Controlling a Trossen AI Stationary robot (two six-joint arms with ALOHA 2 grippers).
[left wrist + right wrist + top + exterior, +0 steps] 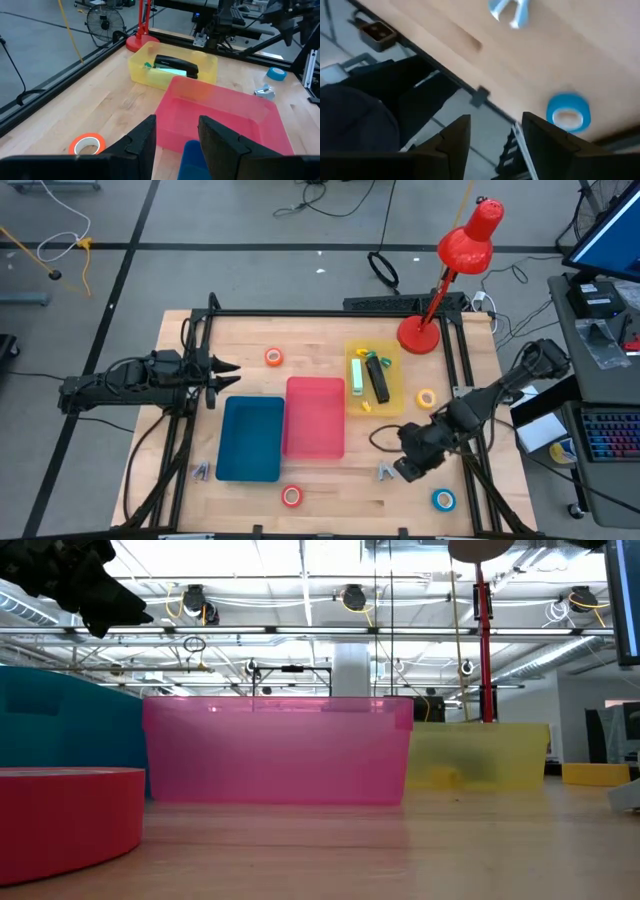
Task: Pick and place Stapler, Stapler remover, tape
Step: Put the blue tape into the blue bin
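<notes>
Worktop (330, 490), light wood, carries three bins side by side: blue bin (250, 439), pink bin (315, 417), and yellow bin (375, 380), the last already holding the black stapler (378, 378) with green items, probably as the sorting target. Tape rolls lie scattered and unsorted: orange roll (273, 357), yellow roll (427, 397), red-orange roll (291, 496), blue roll (443, 499). Right hand (412, 465), fingers spread and empty, hangs near the blue roll, apparently lining up a pick; left hand (222, 374), also spread, waits beside the blue bin.
</notes>
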